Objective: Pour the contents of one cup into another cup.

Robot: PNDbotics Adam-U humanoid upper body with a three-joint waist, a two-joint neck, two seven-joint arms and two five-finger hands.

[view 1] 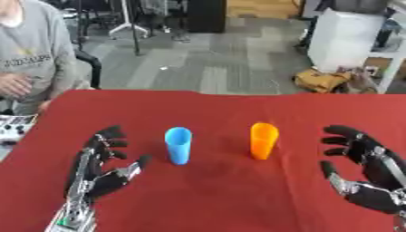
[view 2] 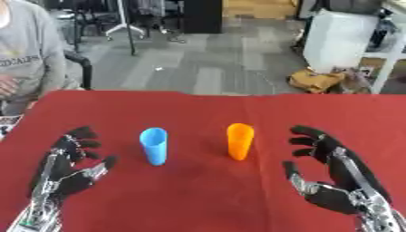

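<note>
Red-clothed worktop [view 1: 206,199] carrying blue cup [view 1: 177,145] left of orange cup [view 1: 263,141], both upright; left hand [view 1: 99,170] and right hand [view 2: 329,181] flanking, fingers spread, empty; clumsy closing risking toppling either tall cup

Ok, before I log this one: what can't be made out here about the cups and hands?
- Contents of the blue cup and orange cup: both views look from the side, so the walls hide the insides.
- Right hand: left eye view cuts off its wrist at the edge.
- Left hand: its palm faces inward, largely hidden.
</note>
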